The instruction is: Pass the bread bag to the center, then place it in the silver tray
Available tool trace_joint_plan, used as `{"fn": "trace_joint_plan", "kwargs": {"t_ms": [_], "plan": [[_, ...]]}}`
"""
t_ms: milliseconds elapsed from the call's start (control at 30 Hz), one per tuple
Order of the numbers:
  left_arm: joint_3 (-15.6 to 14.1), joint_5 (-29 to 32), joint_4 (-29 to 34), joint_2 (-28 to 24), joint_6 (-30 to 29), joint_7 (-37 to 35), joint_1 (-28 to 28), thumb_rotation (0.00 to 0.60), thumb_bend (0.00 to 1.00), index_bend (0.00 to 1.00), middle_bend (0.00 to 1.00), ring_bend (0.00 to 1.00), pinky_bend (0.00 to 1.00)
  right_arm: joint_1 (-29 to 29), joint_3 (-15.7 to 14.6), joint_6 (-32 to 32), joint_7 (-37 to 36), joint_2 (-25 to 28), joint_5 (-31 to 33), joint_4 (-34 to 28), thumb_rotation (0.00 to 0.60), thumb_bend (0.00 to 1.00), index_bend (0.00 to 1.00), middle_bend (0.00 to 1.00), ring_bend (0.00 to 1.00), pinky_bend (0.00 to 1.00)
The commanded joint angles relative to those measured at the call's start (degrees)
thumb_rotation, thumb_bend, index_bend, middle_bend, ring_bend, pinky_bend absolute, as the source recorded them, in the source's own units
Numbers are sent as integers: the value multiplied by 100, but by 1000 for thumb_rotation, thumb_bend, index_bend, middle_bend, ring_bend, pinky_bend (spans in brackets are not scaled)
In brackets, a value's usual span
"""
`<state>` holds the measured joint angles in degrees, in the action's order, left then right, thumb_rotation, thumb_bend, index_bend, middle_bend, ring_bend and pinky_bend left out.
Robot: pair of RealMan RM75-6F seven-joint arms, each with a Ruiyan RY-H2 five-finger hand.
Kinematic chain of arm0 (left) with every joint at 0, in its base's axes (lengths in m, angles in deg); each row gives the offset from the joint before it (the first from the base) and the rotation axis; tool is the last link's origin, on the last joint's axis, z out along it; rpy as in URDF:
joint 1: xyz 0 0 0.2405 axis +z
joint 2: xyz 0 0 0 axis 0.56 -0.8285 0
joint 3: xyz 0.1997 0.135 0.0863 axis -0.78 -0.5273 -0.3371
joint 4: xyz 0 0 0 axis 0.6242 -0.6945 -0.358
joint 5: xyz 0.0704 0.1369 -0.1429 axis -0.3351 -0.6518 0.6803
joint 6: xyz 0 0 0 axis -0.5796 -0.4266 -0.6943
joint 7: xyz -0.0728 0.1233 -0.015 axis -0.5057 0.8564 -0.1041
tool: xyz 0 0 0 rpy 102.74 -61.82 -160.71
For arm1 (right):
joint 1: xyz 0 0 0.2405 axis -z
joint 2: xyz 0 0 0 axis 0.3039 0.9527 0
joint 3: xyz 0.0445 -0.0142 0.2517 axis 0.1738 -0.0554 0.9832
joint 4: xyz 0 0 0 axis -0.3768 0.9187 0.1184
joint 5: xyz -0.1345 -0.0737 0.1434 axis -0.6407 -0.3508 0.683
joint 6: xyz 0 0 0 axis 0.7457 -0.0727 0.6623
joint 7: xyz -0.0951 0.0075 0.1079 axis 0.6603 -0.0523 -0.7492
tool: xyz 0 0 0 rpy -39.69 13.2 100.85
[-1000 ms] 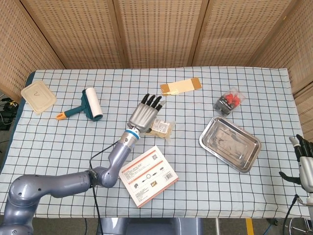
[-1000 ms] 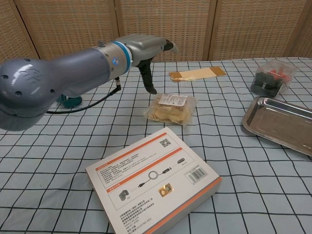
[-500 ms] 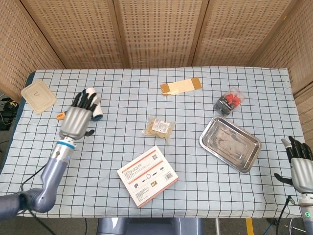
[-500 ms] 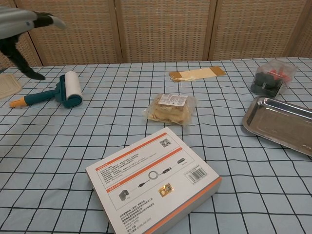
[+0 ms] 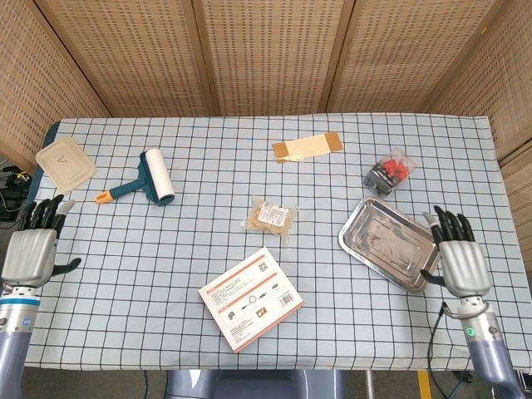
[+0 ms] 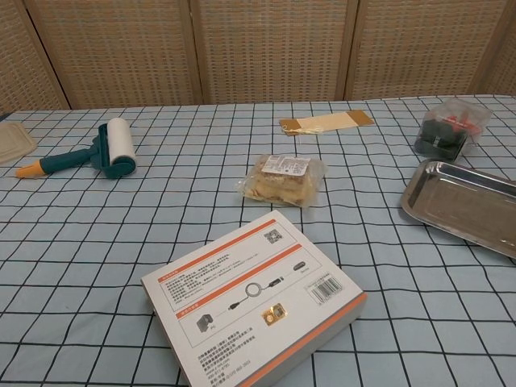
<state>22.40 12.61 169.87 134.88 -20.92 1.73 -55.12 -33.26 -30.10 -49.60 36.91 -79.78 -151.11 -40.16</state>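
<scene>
Moved: left hand has drawn back to the table's left edge; right hand has come up beside the silver tray.
Left hand: empty, fingers spread.
Right hand: empty, fingers spread, at the tray's right rim.
Bread bag: mid-table, untouched, bare cloth between it and the tray.
Box: near front edge.

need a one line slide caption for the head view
Bread bag lies mid-table beside the empty silver tray; left hand and right hand open at the table's sides.
</scene>
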Motion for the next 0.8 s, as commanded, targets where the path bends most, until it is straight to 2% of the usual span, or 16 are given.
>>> {"fn": "trace_joint_plan", "kwargs": {"t_ms": [33, 133, 267, 333, 433, 533, 800], "plan": [[68, -160, -103, -39, -68, -292, 153, 600, 31, 0, 0, 0, 0, -777, 437, 671, 950, -407, 668, -608, 600, 89, 0, 0, 0, 0], [117, -196, -145, -63, 41, -421, 180, 600, 31, 0, 0, 0, 0, -1324, 665, 1136, 1462, -779, 1369, -715, 600, 90, 0, 0, 0, 0], [154, -174, -233, -70, 243, -566, 198, 600, 31, 0, 0, 0, 0, -2037, 871, 1438, 2186, -1405, 2299, -392, 600, 90, 0, 0, 0, 0], [184, -135, -292, -74, 388, -626, 187, 600, 30, 0, 0, 0, 0, -2415, 939, 1435, 2617, -1791, 2775, -94, 600, 90, 0, 0, 0, 0], [235, -102, -360, -72, 530, -684, 179, 600, 30, 0, 0, 0, 0, -2813, 1055, 1372, 2891, -2227, 3234, 204, 600, 90, 0, 0, 0, 0], [286, -102, -393, -90, 598, -770, 192, 600, 31, 0, 0, 0, 0, -3112, 1139, 1355, 2969, -2571, 3494, 515, 600, 90, 0, 0, 0, 0], [355, -199, -468, -118, 775, -971, 233, 600, 31, 0, 0, 0, 0, -3671, 1051, 1547, 3135, -3174, 4079, 1328, 600, 90, 0, 0, 0, 0]]}}
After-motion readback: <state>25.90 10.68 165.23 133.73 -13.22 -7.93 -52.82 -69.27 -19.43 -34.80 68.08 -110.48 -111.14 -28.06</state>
